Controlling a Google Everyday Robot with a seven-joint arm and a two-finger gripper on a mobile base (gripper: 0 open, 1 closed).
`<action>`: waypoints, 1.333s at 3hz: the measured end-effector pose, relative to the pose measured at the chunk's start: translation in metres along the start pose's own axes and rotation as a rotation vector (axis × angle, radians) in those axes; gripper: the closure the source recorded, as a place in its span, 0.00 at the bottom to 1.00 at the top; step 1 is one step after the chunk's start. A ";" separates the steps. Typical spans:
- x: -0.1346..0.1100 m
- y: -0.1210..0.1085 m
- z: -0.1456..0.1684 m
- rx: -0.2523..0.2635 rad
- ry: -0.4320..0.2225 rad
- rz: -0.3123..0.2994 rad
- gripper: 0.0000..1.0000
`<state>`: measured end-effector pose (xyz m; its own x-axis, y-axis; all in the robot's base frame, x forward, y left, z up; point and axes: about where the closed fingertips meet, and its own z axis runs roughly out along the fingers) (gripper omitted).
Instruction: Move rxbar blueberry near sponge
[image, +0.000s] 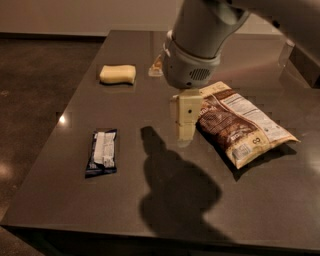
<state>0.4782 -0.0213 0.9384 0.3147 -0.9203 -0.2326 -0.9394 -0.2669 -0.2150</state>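
The rxbar blueberry (102, 152), a flat dark blue bar with a white label, lies on the dark table (150, 200) at the front left. The pale yellow sponge (117, 74) lies at the back left, well apart from the bar. My gripper (186, 127) hangs from the grey arm over the table's middle, to the right of the bar and just left of the chip bag. It holds nothing that I can see.
A large brown-and-cream chip bag (240, 127) lies at the right, its left end beside the gripper. The small orange-and-white shape behind the arm is my gripper's other finger, partly hidden by the arm. The table's left edge (55, 150) is near the bar.
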 end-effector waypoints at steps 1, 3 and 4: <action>-0.029 -0.004 0.021 -0.037 -0.008 -0.076 0.00; -0.057 -0.011 0.072 -0.157 0.012 -0.201 0.00; -0.067 -0.011 0.095 -0.212 0.021 -0.259 0.00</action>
<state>0.4808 0.0703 0.8659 0.5458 -0.8191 -0.1764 -0.8367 -0.5442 -0.0618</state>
